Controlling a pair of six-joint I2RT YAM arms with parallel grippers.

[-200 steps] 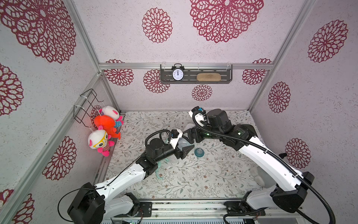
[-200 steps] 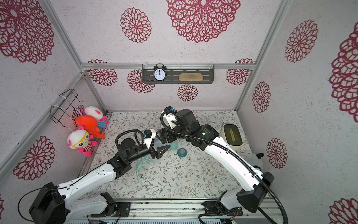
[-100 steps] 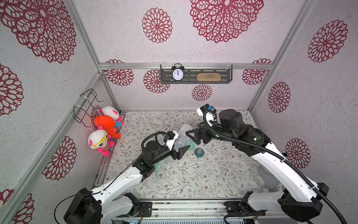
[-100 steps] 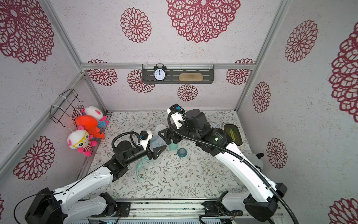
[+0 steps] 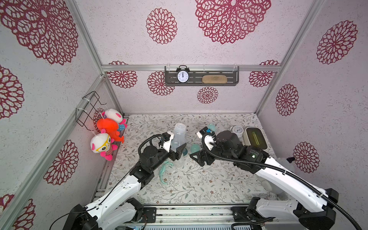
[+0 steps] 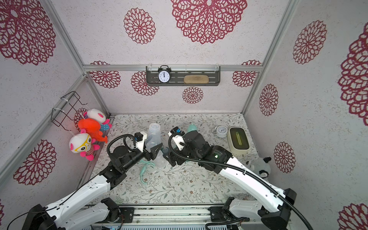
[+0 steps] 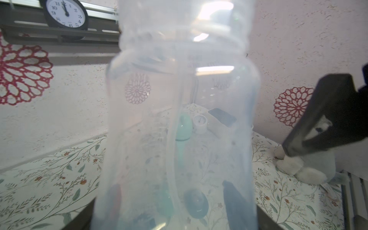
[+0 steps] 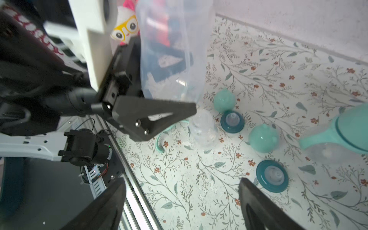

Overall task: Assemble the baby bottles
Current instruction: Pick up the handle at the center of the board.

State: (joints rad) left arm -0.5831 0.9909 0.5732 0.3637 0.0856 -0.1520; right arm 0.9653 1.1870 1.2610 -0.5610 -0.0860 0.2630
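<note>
Bottle [image 5: 178, 135], clear, uncapped, upright near the middle of the mat [image 5: 189, 189], is sitting clamped low on its body in the left gripper [image 5: 178, 151], its moulded markings too blurred to read. A second bottle [image 8: 203, 129] is standing just beside it among loose handles [image 5: 165, 171], two collars [image 8: 232, 121] [image 8: 272, 176] and two caps [image 8: 224, 100] [image 8: 263, 138], while a third bottle [image 6: 192, 128], capped, is standing nearer the back wall and the right gripper [image 8: 182, 185] is hovering close by with jaws spread and empty. Only the shelf clock [image 7: 65, 13] is showing legible writing, its dial numerals with 12 uppermost. Open mat is running from the parts to the front rail, with a white clock [image 5: 237, 130] and a box [image 5: 255, 138] crowding the right rear edge.
</note>
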